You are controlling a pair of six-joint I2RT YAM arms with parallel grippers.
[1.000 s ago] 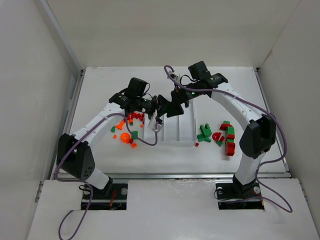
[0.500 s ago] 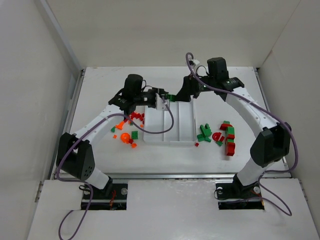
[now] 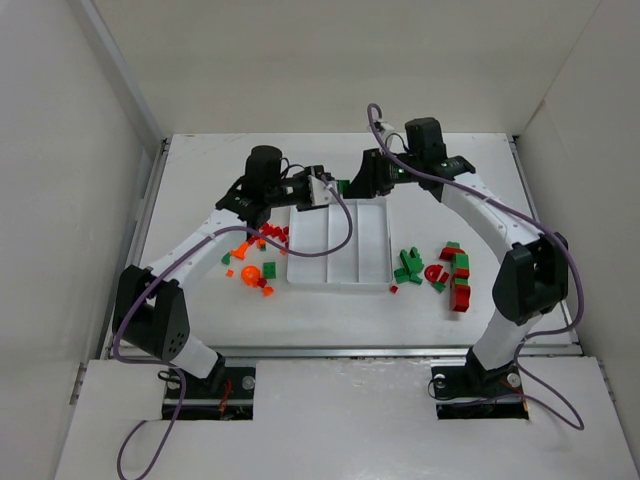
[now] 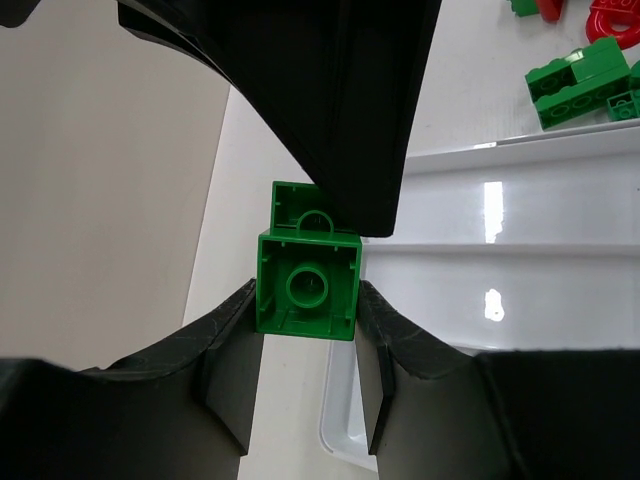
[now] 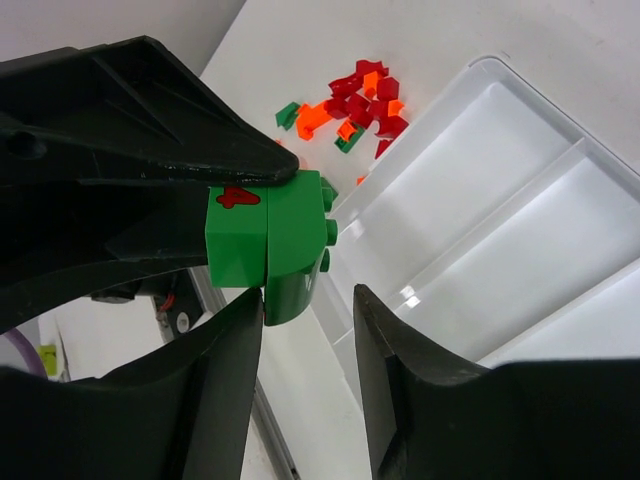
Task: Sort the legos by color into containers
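Left gripper (image 4: pixel 307 305) is clamped on a green brick (image 4: pixel 307 285), squeezing its sides, with a second brick (image 4: pixel 296 205) stuck on its far end. Right gripper (image 5: pixel 308 305) straddles that far end with jaws half open and a gap on one side, so it isn't gripping yet as far as I can see. My worry is an off-centre pinch twisting the pair. It could pop loose and drop outside the tray (image 5: pixel 500 160) below the jaws, or into the wrong slot.

A red "4" is marked on the green brick.
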